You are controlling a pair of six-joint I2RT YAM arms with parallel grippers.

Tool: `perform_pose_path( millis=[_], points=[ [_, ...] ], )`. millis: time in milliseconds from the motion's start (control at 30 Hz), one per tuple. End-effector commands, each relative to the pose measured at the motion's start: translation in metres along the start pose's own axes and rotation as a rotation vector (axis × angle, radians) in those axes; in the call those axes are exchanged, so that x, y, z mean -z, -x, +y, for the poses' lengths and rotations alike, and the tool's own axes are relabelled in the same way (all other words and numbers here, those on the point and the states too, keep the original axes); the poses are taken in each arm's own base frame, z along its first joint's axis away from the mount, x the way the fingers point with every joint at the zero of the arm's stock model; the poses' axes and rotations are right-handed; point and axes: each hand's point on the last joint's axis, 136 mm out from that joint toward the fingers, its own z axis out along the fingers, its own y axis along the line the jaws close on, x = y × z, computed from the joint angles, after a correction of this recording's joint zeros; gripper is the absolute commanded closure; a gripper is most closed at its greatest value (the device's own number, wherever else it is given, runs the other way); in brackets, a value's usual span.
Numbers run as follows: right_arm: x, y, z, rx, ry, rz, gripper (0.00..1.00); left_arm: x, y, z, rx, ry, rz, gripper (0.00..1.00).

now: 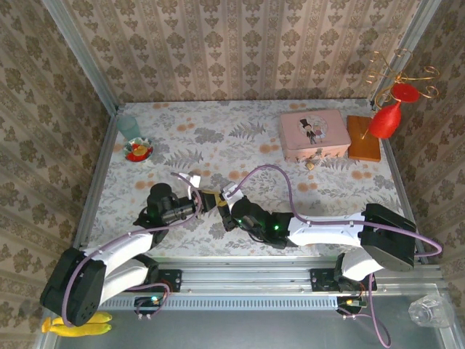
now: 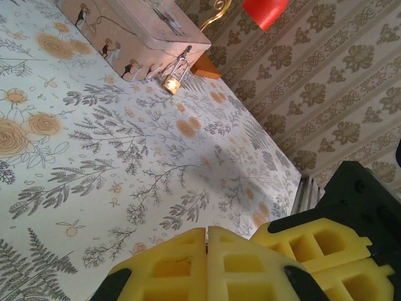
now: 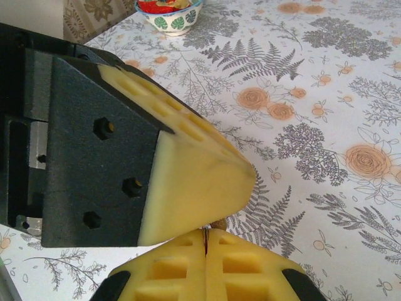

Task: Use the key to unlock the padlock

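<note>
The tiny brass padlock [image 2: 171, 82] hangs by its silver shackle from the latch of the pink tin [image 2: 135, 31], at the table's far right [image 1: 311, 165]. Both grippers meet tip to tip near the table's front centre. My right gripper [image 3: 206, 233] is shut, and a small brass bit of the key [image 3: 217, 223] pokes out at its fingertips, right under the left gripper's yellow fingers [image 3: 194, 175]. My left gripper [image 2: 207, 235] is shut too; a thin dark sliver shows in its seam, and I cannot tell what it is. From above, the left gripper [image 1: 197, 200] touches the right gripper [image 1: 218, 202].
The pink tin [image 1: 314, 135] stands at the back right beside an orange wooden block [image 1: 363, 138] and a red vase on a gold wire stand [image 1: 389, 116]. A small bowl [image 1: 137, 151] and a teal cup [image 1: 129, 126] sit at the back left.
</note>
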Motion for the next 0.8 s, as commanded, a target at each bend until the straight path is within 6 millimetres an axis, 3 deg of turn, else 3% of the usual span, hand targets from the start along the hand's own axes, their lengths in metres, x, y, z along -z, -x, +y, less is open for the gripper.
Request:
perform_pose_path(
  millis=[0,67,167,300,367,467,600,767],
  points=[
    [0.0,0.013,0.0,-0.006,-0.03,-0.037,1.0,-0.001,0.016,-0.005,-0.048,-0.012,-0.042,1.0],
    [0.002,0.015,-0.003,-0.03,-0.038,-0.041,0.99,0.001,0.017,0.002,-0.051,0.018,-0.055,1.0],
    [0.005,0.022,-0.01,-0.104,-0.013,-0.058,0.79,0.007,0.028,0.009,-0.042,0.049,-0.11,1.0],
    [0.004,0.032,-0.036,-0.369,0.115,-0.073,0.56,0.023,0.062,0.042,0.069,0.235,-0.279,1.0],
    [0.012,0.047,-0.05,-0.516,0.183,-0.141,0.53,0.031,0.075,0.052,0.137,0.299,-0.369,1.0],
    [0.021,0.055,-0.077,-0.714,0.186,-0.24,0.53,0.041,0.09,0.067,0.249,0.374,-0.508,1.0],
    [0.029,0.063,-0.088,-0.856,0.246,-0.329,0.52,0.017,0.098,0.042,0.244,0.338,-0.528,1.0],
    [0.037,0.071,-0.088,-0.932,0.353,-0.367,0.4,-0.016,0.102,0.016,0.308,0.247,-0.513,1.0]
  ],
)
